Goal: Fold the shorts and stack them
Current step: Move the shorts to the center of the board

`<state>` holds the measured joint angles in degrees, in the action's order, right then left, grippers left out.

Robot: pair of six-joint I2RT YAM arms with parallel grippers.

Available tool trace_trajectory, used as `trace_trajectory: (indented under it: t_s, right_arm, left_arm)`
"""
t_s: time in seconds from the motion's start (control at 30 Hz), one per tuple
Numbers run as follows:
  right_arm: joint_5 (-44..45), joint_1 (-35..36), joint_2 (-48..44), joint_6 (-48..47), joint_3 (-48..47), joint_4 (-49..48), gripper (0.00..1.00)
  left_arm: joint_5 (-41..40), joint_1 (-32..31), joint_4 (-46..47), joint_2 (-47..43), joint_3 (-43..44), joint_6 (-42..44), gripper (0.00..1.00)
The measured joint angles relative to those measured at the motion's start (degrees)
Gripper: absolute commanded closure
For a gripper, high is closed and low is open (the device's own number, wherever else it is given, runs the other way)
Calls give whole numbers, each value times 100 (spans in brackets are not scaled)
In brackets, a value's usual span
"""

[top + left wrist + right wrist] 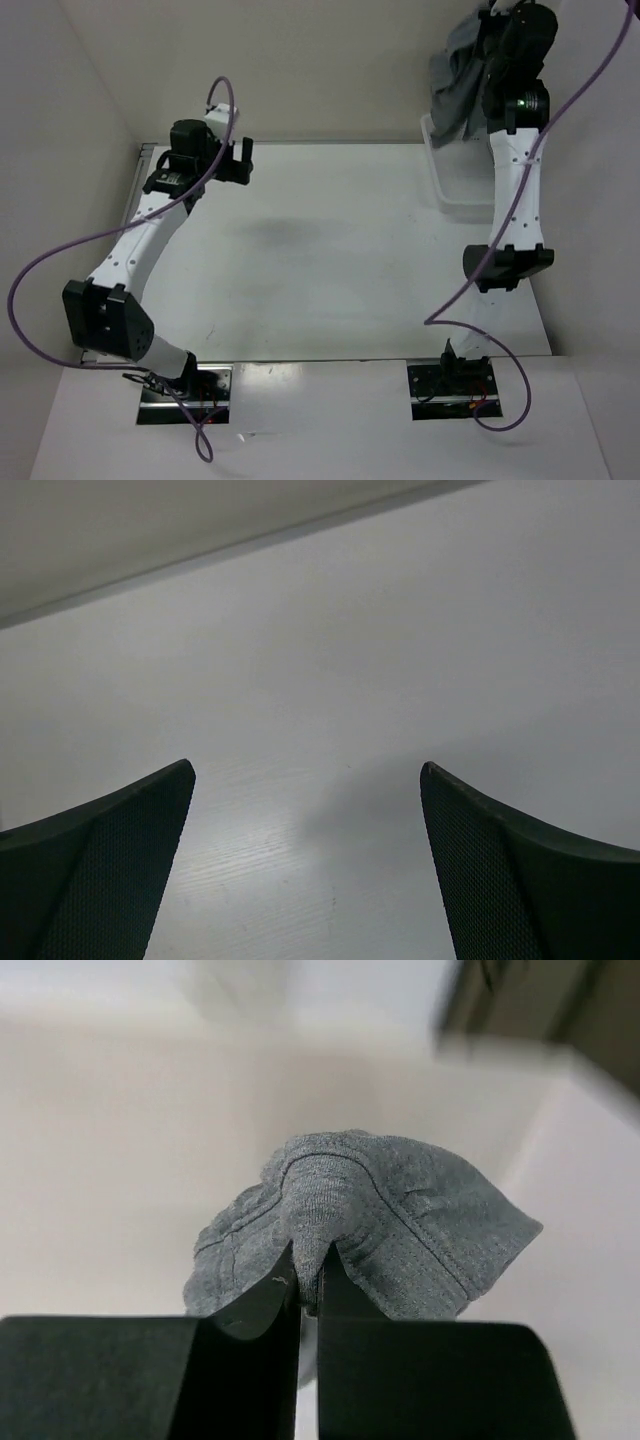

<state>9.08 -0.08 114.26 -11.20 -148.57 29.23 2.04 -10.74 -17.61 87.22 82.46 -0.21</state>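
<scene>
The grey shorts (pixel 458 75) hang bunched from my right gripper (pixel 500 12), raised high at the far right above the white basket (pixel 455 190). In the right wrist view my right gripper (pixel 310 1272) is shut on a fold of the shorts (pixel 400 1210), the cloth draping over both fingers. My left gripper (pixel 222 160) is open and empty at the far left of the table; in the left wrist view my left gripper (pixel 308 780) hovers over bare white tabletop with its jaws wide apart.
The white table (pixel 330 260) is walled on the left, back and right. The basket stands against the right wall, its rim beside my right arm (pixel 515 190). Purple cables loop from both arms.
</scene>
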Motion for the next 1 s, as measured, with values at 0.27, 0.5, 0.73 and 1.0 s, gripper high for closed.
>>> trace_trajectory:
  t_s: [0.27, 0.5, 0.73, 1.0]
  right_arm:
    - [-1698, 1495, -1093, -114, -1150, -223, 100]
    - [-3405, 1408, -1141, 540, 17, -302, 90]
    - [-2900, 1416, -1123, 1005, 3733, -402, 1]
    - [-2280, 1408, -1517, 538, 6314, -175, 6]
  left_arm:
    - [-212, 584, 352, -1456, -1047, 0, 0]
    - [-192, 1537, 391, -2225, -1539, 0, 0]
    - [286, 1762, 356, -2785, -1985, 0, 0]
    - [970, 1021, -494, -2813, -2732, 0, 0]
